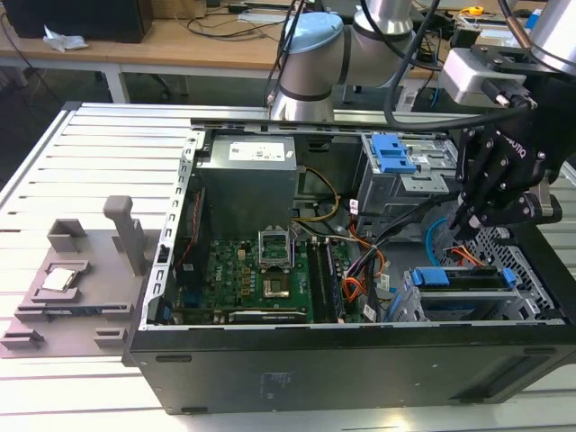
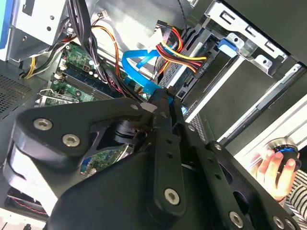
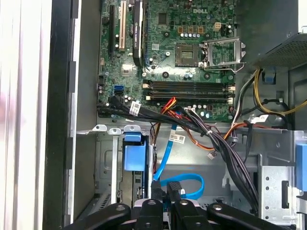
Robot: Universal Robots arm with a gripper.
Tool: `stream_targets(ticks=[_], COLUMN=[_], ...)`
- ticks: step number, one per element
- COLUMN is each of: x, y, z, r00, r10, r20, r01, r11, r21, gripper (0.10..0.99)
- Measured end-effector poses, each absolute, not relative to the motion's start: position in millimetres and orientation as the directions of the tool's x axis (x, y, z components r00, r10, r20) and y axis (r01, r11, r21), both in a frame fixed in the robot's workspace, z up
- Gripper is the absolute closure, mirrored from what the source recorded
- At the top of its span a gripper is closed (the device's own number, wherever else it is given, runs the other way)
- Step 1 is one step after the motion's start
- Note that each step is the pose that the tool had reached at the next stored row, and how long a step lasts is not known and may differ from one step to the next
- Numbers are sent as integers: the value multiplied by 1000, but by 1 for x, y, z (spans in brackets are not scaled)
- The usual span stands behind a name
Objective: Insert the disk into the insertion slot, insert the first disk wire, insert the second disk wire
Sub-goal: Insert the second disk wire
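Observation:
The disk [image 1: 461,281], in its blue frame [image 3: 133,152], lies inside the insertion slot [image 1: 423,310] of the silver cage at the exterior view's right. My gripper [image 1: 468,219] hangs just above that cage, at the disk's rear edge. In the first wrist view the gripper [image 3: 164,192] is shut on the black plug of a flat blue disk wire [image 3: 186,184], which loops beside it. The blue disk wire [image 2: 140,68] also curves ahead of my fingertips [image 2: 162,101] in the second wrist view. A bundle of red, yellow and black power wires [image 2: 180,53] ends near the disk.
The open computer case [image 1: 360,360] holds a green motherboard [image 1: 261,274], a grey power supply [image 1: 247,180] and an upper bay with two blue latches [image 1: 394,153]. Black cable bundles [image 3: 201,129] cross near the cage. A person's hand [image 2: 271,168] rests on a knob outside the case.

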State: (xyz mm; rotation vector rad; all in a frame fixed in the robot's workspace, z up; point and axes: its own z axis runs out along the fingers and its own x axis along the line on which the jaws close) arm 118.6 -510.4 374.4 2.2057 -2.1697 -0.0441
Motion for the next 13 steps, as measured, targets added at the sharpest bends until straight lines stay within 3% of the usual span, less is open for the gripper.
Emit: stream_targets(ticks=[13], x=[118], y=[-534], z=[374], r00=[20], r10=[-1000], r20=[14], r01=[-998], r11=[-20], r21=[54], gripper=[922])
